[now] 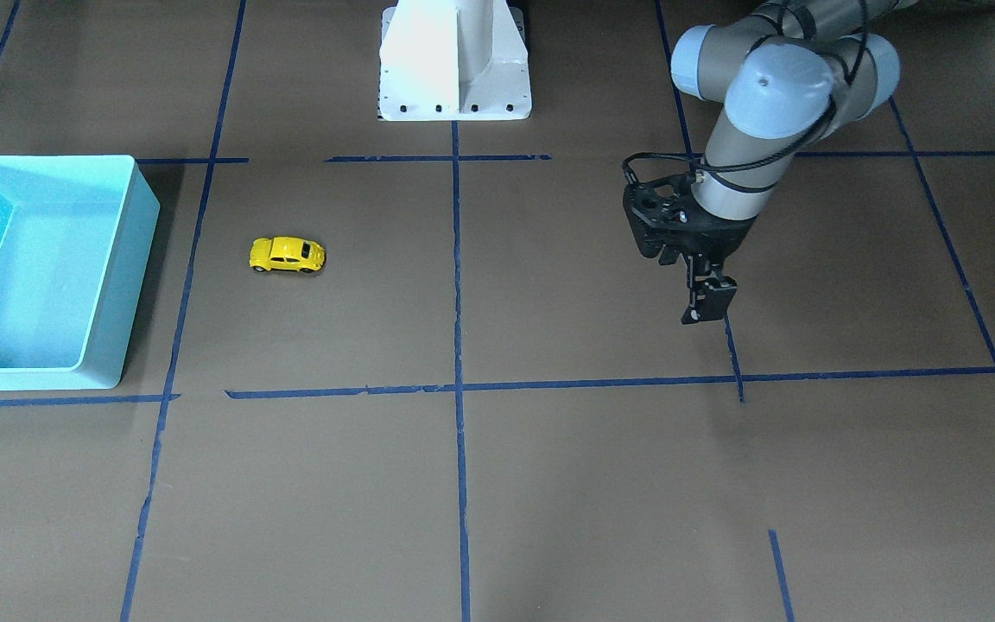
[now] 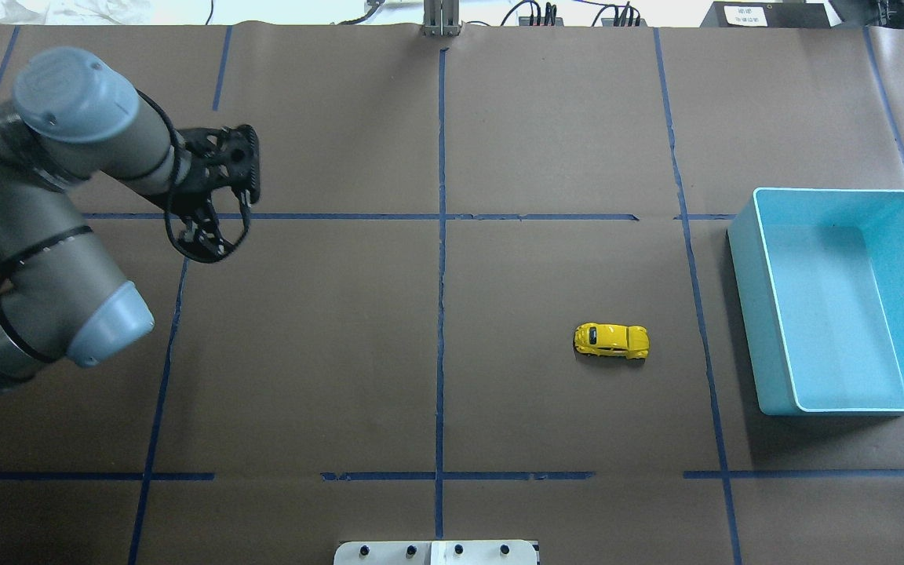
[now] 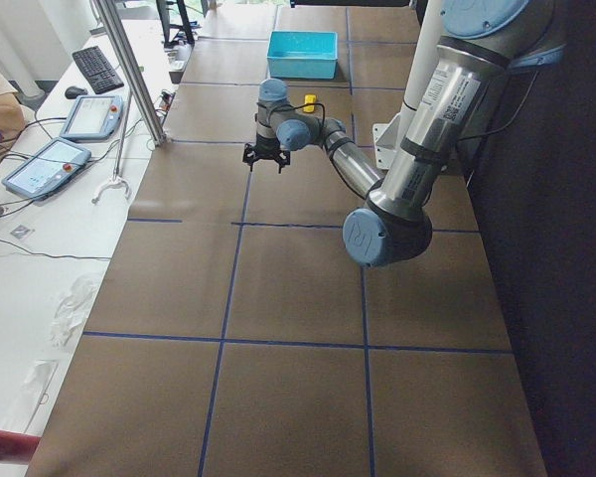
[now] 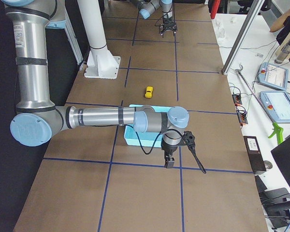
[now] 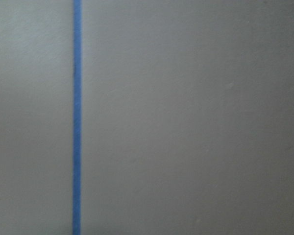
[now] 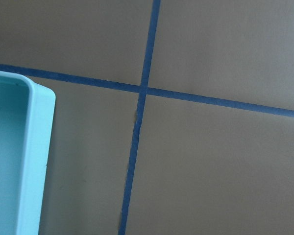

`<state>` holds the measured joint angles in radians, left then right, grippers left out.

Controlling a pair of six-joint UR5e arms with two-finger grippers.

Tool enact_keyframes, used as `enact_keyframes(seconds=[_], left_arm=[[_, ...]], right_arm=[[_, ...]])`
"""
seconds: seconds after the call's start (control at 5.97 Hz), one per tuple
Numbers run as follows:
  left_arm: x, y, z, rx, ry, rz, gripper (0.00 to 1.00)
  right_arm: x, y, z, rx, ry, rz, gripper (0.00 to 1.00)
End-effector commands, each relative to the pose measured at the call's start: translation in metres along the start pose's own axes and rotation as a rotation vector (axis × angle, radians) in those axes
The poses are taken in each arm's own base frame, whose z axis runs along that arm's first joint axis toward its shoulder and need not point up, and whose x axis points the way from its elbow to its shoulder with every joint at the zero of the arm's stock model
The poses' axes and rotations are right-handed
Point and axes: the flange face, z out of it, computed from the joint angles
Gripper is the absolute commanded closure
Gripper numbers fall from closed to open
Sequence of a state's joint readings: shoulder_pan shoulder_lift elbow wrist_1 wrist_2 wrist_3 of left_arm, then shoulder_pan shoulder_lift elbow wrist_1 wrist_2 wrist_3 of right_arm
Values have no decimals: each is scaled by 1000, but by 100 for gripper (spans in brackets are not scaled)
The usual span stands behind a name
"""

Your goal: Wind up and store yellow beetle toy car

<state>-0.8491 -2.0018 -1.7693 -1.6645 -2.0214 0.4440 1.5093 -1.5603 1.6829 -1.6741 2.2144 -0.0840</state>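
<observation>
The yellow beetle toy car stands on its wheels on the brown table, untouched, and shows in the overhead view a short way left of the turquoise bin. The bin is empty. My left gripper hangs over the table's left half, far from the car, open and empty. My right gripper shows only in the exterior right view, low over the table just outside the bin; I cannot tell whether it is open or shut.
Blue tape lines divide the brown table into squares. The white robot base stands at the table's robot side. The right wrist view shows the bin's corner beside a tape crossing.
</observation>
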Motion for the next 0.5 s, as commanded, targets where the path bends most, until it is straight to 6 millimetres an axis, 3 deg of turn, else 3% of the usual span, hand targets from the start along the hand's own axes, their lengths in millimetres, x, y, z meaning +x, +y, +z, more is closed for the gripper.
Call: enact_keyframes(seconds=[0.0, 0.17, 0.34], left_arm=[[-66, 95, -24, -26, 8, -178, 0], [-91, 142, -39, -51, -28, -258, 0], [-107, 195, -48, -47, 2, -406, 0]], right_arm=[[-54, 15, -92, 70, 48, -32, 0], [-74, 22, -114, 102, 32, -63, 0], [-104, 17, -137, 158, 11, -132, 0]])
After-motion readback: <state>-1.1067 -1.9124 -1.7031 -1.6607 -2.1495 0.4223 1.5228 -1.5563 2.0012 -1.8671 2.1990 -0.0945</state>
